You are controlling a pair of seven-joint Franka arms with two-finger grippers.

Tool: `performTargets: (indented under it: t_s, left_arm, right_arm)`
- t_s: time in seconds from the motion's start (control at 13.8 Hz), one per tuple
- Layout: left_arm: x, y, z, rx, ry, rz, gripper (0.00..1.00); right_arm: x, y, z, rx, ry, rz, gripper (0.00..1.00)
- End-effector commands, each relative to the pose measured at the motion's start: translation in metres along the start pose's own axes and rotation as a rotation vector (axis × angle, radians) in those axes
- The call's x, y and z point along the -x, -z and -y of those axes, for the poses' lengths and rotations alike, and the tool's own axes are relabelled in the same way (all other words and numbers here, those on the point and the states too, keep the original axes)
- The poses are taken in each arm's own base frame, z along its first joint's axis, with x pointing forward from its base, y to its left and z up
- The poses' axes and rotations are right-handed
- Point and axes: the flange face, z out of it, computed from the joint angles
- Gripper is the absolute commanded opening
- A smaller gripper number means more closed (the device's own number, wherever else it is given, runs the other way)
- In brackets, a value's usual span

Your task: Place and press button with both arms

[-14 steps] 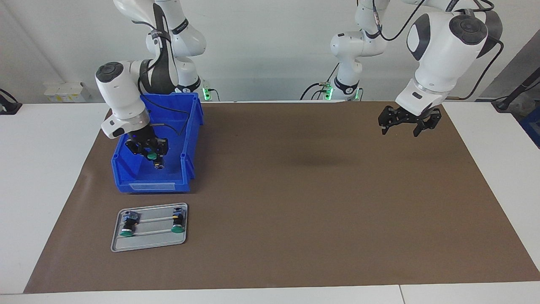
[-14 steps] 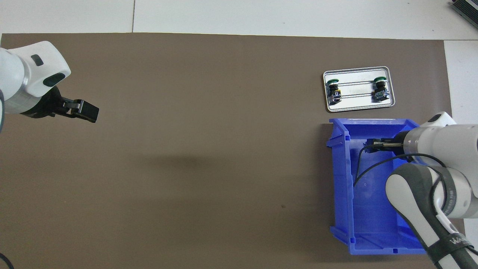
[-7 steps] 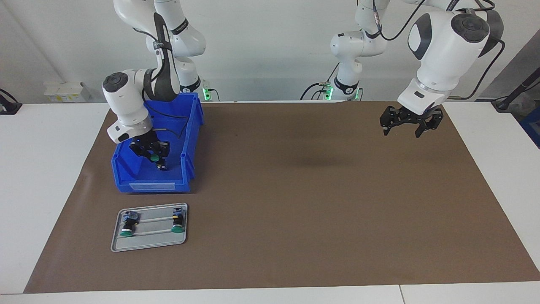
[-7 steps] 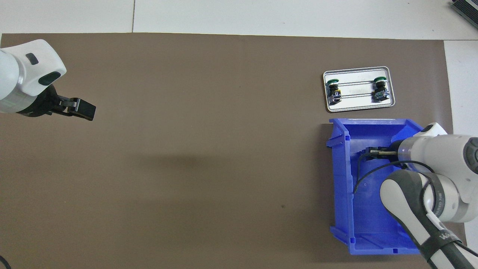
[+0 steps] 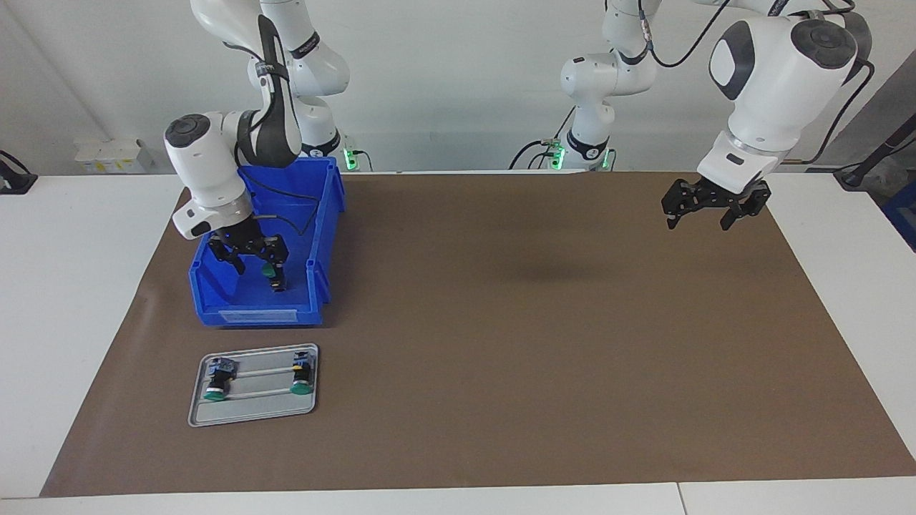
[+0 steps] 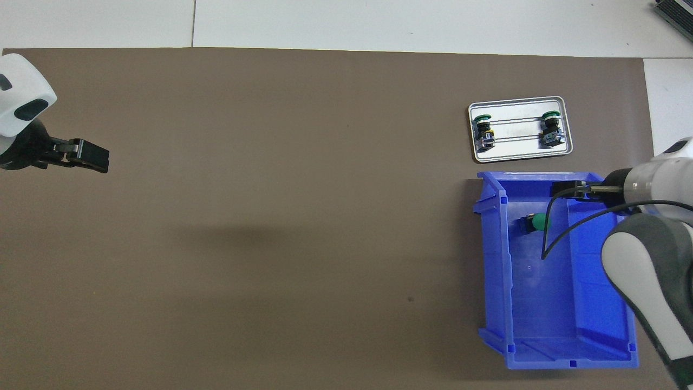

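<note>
Right hand [image 5: 257, 256] is spread wide over the blue bin [image 5: 215, 304], and the button [image 6: 536, 222] lies loose inside the bin, near the gray tray's [image 5: 254, 411] end. A second ago that hand pinched it. Two more buttons sit on the tray. Left hand [image 5: 715, 207] waits, spread, high over the brown mat [image 5: 501, 343]. No pressing is done yet.
</note>
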Motion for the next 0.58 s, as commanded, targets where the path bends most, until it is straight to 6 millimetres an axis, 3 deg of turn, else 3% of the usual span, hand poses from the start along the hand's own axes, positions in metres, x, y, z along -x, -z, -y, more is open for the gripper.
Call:
performTargets:
  t_s: [0.0, 0.14, 0.36, 0.51]
  left_arm:
    - [0.009, 0.001, 0.002, -0.016, -0.006, -0.009, 1.0]
    - [0.009, 0.001, 0.002, -0.016, -0.006, -0.009, 1.0]
    - [0.009, 0.001, 0.002, -0.016, -0.006, -0.009, 1.0]
    - [0.009, 0.001, 0.002, -0.016, -0.006, -0.009, 1.0]
  right_arm:
    - [-0.019, 0.064, -0.002, -0.009, -0.016, 0.025, 1.0]
    - [-0.025, 0.112, -0.002, 0.019, -0.004, 0.066, 1.0]
    - [-0.024, 0.163, 0.001, 0.086, 0.021, 0.096, 1.0]
    - [-0.034, 0.166, 0.009, 0.095, 0.035, 0.111, 1.0]
